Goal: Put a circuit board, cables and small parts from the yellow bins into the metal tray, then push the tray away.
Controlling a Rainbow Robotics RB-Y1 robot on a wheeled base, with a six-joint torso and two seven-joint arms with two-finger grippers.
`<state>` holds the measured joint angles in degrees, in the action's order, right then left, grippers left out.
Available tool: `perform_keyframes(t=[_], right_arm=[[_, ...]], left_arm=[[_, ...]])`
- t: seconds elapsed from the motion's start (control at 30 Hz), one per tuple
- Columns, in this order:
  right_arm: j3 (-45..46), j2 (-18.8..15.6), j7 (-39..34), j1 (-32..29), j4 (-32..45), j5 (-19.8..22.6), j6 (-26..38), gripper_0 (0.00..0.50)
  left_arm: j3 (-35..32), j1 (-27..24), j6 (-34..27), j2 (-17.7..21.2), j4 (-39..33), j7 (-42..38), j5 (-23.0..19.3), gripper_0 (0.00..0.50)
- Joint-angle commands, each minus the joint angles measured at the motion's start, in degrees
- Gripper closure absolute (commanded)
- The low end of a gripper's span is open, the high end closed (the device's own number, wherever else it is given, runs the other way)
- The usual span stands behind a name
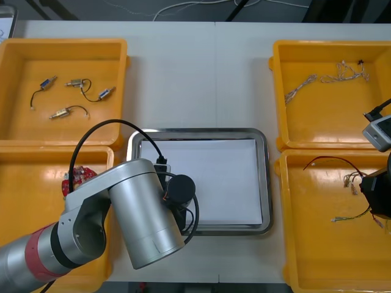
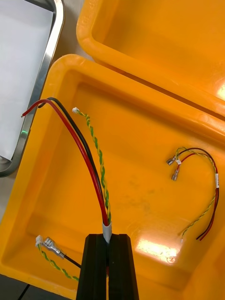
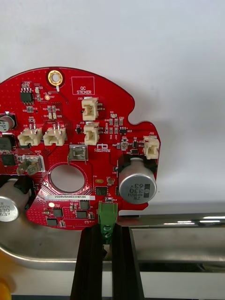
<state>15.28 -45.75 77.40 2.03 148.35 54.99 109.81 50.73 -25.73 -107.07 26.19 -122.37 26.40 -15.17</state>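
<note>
**Fig.** Both arms loaded; nothing set in the metal tray (image 1: 264, 183) yet.

- **L claw** (image 3: 107, 233): over the tray's near-left corner, pinched narrow on the green connector (image 3: 107, 218) at the edge of the round red circuit board (image 3: 79, 140). The board hangs above the white liner (image 3: 164, 56), its clamped edge just beside the tray rim.
- **R claw** (image 2: 108, 236): high above the near yellow bin (image 2: 154, 201) on the robot's R side, closed on a cable (image 2: 102, 201) (red, black, yellow-green twist) at its pale sleeve. The free ends reach toward the bin wall nearest the tray. A second cable (image 2: 215, 192) lies apart on the bin floor.

Likely faults, judged from this pose:

- (a) The grip is on one small connector only, so the board may pivot or slip w/ any jolt.
- (b) Release this close to the rim could leave the board propped on it, tilted, not flat.
- (c) The long free ends may catch the bin wall or tray rim on the way to the tray & pull out of the pinch.
- (d) Both arms are bound for one tray, i.e. risk of contact unless they take turns.
</note>
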Motion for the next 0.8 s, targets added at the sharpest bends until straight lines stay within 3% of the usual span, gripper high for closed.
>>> perform_keyframes(t=[0.03, 0.4, 0.47, 0.53, 0.6, 0.67, 0.8], right_arm=[[-0.4, -1.9, 2.6, 1.0, 1.7, -0.3, 0.2, 0.500], [-0.4, -1.9, 2.6, 1.0, 1.7, -0.3, 0.2, 0.500], [-0.4, -1.9, 2.6, 1.0, 1.7, -0.3, 0.2, 0.500], [-0.4, -1.9, 2.6, 1.0, 1.7, -0.3, 0.2, 0.500], [-0.4, -1.9, 2.6, 1.0, 1.7, -0.3, 0.2, 0.500], [-0.4, -1.9, 2.6, 1.0, 1.7, -0.3, 0.2, 0.500], [-0.4, -1.9, 2.6, 1.0, 1.7, -0.3, 0.2, 0.500]], left_arm=[[2.4, 1.5, 1.5, -1.6, 0.9, 4.7, 2.0, 0.500], [2.5, 1.5, 1.4, -2.1, 1.3, 4.7, 2.5, 0.482], [2.5, 1.5, 1.4, -2.2, 1.3, 4.8, 2.6, 0.374], [2.5, 1.5, 1.5, -2.2, 1.3, 5.0, 2.9, 0.358], [2.4, 1.5, 1.4, -2.3, 1.2, 5.1, 3.0, 0.308], [2.4, 1.5, 1.4, -2.5, 1.1, 5.2, 3.5, 0.217], [1.8, 1.5, 1.2, -2.6, 0.1, 5.5, 3.6, 0.099]])
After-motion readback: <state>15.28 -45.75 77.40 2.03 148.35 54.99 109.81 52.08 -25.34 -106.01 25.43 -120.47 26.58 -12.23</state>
